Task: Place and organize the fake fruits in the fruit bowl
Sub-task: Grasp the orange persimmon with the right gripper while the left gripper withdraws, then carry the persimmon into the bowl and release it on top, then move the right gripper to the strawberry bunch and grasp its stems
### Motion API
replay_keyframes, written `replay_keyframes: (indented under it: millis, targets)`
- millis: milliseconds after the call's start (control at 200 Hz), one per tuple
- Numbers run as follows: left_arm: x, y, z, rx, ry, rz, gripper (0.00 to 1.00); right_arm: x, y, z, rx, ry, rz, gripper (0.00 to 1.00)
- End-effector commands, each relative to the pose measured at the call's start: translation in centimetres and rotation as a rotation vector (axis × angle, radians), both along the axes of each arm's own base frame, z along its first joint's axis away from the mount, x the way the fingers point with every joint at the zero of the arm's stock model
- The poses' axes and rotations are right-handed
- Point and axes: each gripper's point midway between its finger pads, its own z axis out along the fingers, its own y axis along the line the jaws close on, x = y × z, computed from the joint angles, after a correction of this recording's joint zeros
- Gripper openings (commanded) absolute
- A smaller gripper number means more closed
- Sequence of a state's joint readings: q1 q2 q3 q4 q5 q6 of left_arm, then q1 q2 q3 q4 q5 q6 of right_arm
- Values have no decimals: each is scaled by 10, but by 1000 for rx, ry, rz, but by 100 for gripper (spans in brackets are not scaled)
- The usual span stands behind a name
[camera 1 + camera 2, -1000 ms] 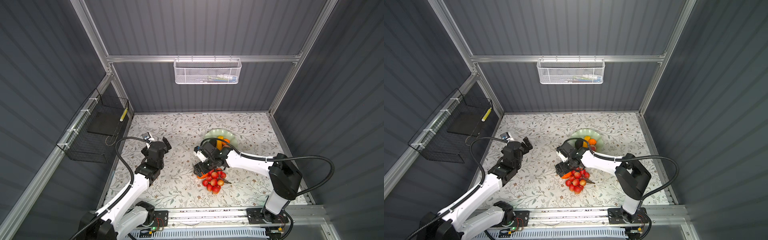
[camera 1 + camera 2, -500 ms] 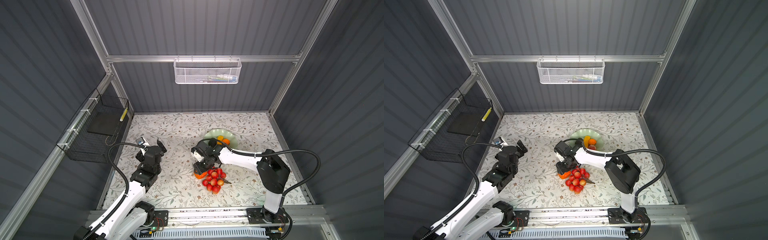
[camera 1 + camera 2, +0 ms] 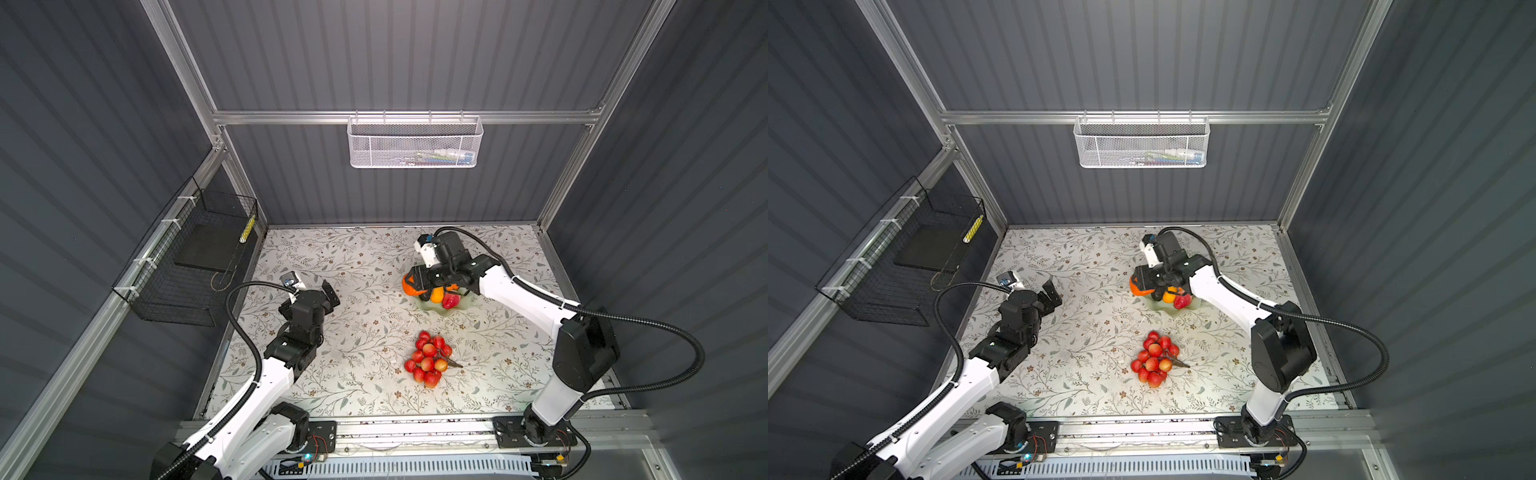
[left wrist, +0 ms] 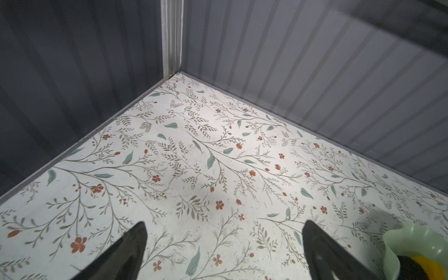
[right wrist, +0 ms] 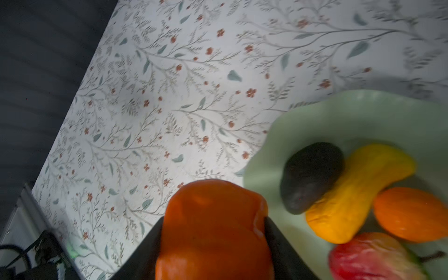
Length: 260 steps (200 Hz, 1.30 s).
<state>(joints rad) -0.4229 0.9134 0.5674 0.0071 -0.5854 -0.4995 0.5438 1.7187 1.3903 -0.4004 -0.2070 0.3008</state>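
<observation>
My right gripper [image 3: 417, 281] is shut on the orange blocky persimmon [image 5: 213, 230], which hangs above the left rim of the pale green fruit bowl [image 3: 432, 308]. In the right wrist view the bowl [image 5: 339, 104] holds a dark avocado [image 5: 312, 174], a yellow cob [image 5: 358, 194], a tangerine [image 5: 412, 213] and a red fruit with a stem [image 5: 373, 259]. The bunch of red grapes [image 3: 430, 363] lies on the floral mat in front of the bowl, seen in both top views [image 3: 1156, 359]. My left gripper [image 4: 223, 225] stands open and empty above the mat at the left [image 3: 316, 291].
A black wire basket [image 3: 187, 266] hangs on the left wall and a white mesh basket [image 3: 415, 143] on the back wall. Grey walls close in the mat on three sides. The bowl's edge [image 4: 397, 240] shows in the corner of the left wrist view.
My right gripper closed on the persimmon beside the grapes, lifted it and carried it back to the bowl's left rim. The left arm shifted only a little.
</observation>
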Motion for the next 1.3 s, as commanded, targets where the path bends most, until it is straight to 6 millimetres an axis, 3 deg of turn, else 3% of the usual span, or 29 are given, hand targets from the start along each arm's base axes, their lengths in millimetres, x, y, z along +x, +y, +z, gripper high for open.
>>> replay_keyframes:
  millis: [0, 145, 375, 495, 630, 720, 805, 1075, 1295]
  targets:
    - [8, -24, 11, 5, -18, -134, 100, 27, -24, -16, -59, -6, -51, 44]
    - [13, -49, 17, 5, -13, -272, 100, 49, -45, -37, -107, 8, -110, 44]
    - [20, -101, 25, 3, -11, -552, 99, 64, -45, -67, -125, 48, -121, 53]
    - [19, -128, 28, -2, 3, -704, 94, 65, -46, -55, -106, 17, -134, 67]
    - [20, -143, 27, -10, 14, -781, 90, 60, -57, -16, -74, -53, -162, 75]
    - [24, -145, 27, -10, 10, -787, 90, 41, -67, 3, -51, -92, -176, 78]
    - [29, -148, 27, -7, -4, -790, 90, 14, -77, 5, -34, -97, -174, 78]
    - [47, -153, 30, -8, 9, -770, 91, -79, -107, -34, -22, -4, -150, 77]
    - [50, -138, 39, -2, 67, -679, 93, -144, -104, -58, 49, 84, -89, 66]
